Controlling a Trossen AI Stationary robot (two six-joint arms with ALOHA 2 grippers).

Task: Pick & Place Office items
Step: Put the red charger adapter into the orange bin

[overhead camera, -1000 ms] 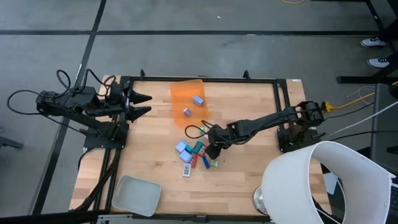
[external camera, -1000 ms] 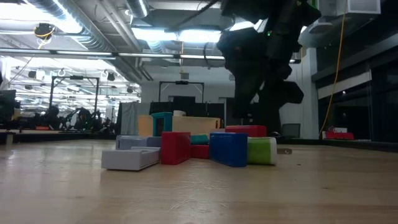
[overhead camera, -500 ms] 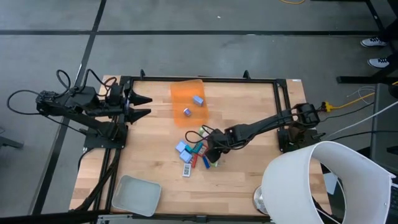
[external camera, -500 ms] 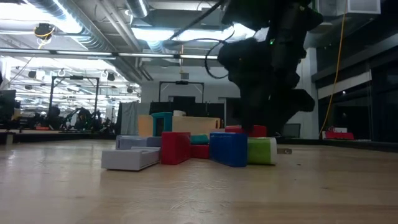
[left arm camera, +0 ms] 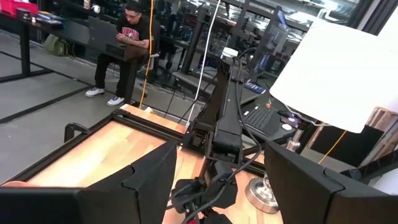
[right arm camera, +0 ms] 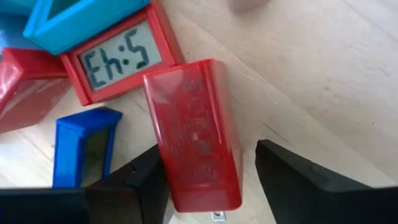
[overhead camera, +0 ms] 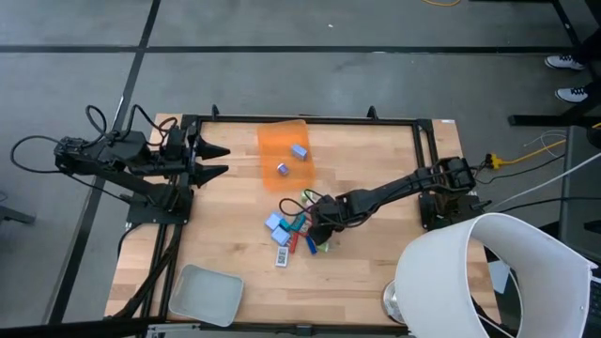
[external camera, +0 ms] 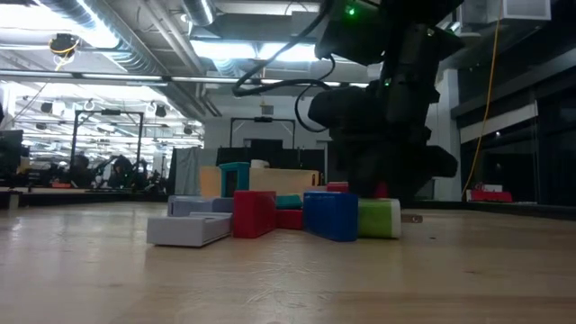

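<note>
Grasp step: the right end effector (overhead camera: pixel 317 230) is down at the pile mid-counter, fingers apart, straddling a glossy red rectangular plastic block (right arm camera: pixel 194 142). Next it must close squarely, then lift. The left end effector (overhead camera: pixel 218 160) waits at the counter's left edge, fingers apart.

One thing here has marks you can read. It is a small flat red clock with a grey screen (right arm camera: pixel 118 57), seen in the right wrist view. It lies on the wooden bench (right arm camera: pixel 323 74) among the other little pieces. The dark marks on the screen look like "Eh:5". They may be numbers seen upside down, but that cannot be told for sure. A red plastic block (right arm camera: pixel 196 140) lies just beside the clock and has raised letters on it too faint to read. The other views show no words or numbers clear enough to read.
</note>
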